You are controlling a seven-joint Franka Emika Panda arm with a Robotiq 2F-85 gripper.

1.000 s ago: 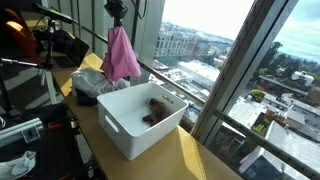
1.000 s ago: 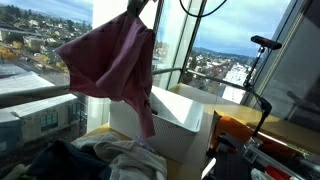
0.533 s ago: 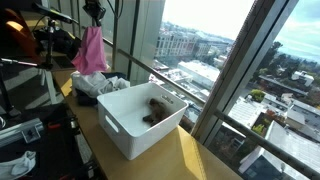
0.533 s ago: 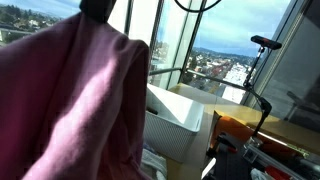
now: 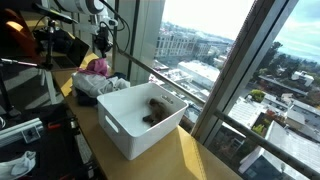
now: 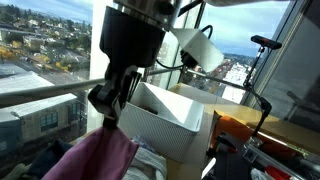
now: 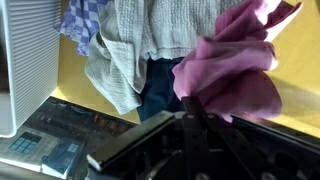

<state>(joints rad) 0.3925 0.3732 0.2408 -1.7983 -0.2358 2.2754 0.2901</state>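
The gripper (image 6: 110,118) is closed, with its jaws pinched on the top fold of the pink cloth (image 6: 95,160). The cloth hangs straight below the fingers and bunches at its lower end. In an exterior view this lower end reaches the pile of clothes (image 5: 95,88) directly under the gripper; whether it rests there with weight cannot be determined. In the wrist view the pile beneath the gripper comprises a grey knit garment (image 7: 150,30), a dark blue garment (image 7: 160,88) partly under it, and a blue checked cloth (image 7: 85,20) at the edge of the pile farthest from the pink cloth. The white bin (image 5: 135,125) stands just beside the pile. Its nearest rim lies below the level of the fingers and to one side of them, and a wide gap separates the bin wall from the hanging cloth. A brown item (image 5: 157,110) lies inside the bin, well apart from the gripper. Bare yellow table top (image 7: 292,95) shows beyond the pink cloth, on the side away from the bin; this is the widest open room at cloth level. A dark building with blue windows shows through the glass in the wrist view, next to the bin wall. The window rail (image 6: 40,95) runs behind the gripper at roughly finger height and bounds movement toward the glass. The space above the gripper is open.
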